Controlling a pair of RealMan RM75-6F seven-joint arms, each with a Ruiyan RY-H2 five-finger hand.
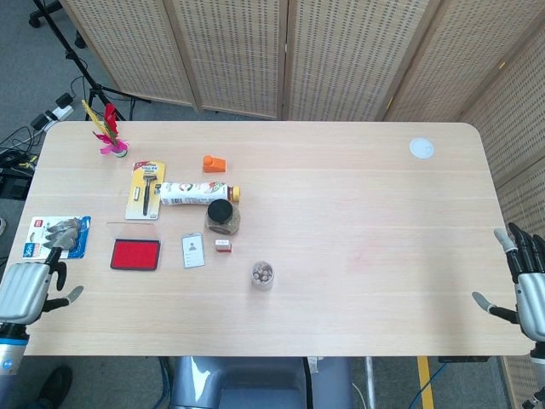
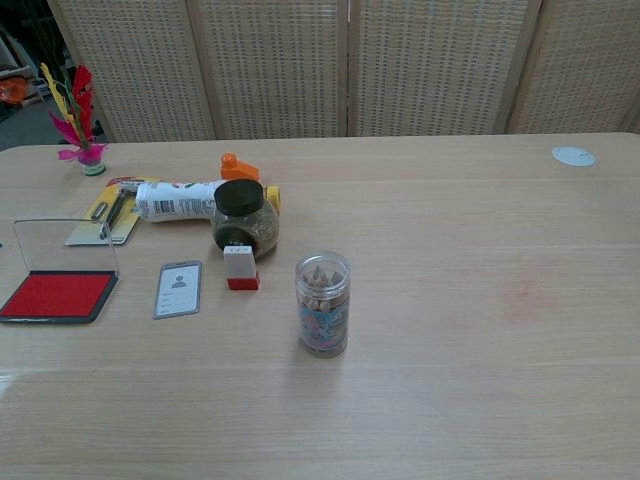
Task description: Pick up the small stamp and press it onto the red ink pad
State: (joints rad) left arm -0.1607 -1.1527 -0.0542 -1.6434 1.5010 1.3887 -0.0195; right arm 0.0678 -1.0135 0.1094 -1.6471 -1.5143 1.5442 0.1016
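The small white stamp with a red base (image 2: 240,268) stands upright on the pale wooden surface (image 1: 358,213), just in front of the round black-lidded glass jar (image 2: 244,219). The open red ink pad (image 1: 135,255) lies to its left, a grey ID card (image 1: 193,250) between them. The left hand (image 1: 30,288), empty with fingers apart at the near left edge, is nearer both. The right hand (image 1: 526,285), likewise spread and empty, hangs well apart at the far right edge.
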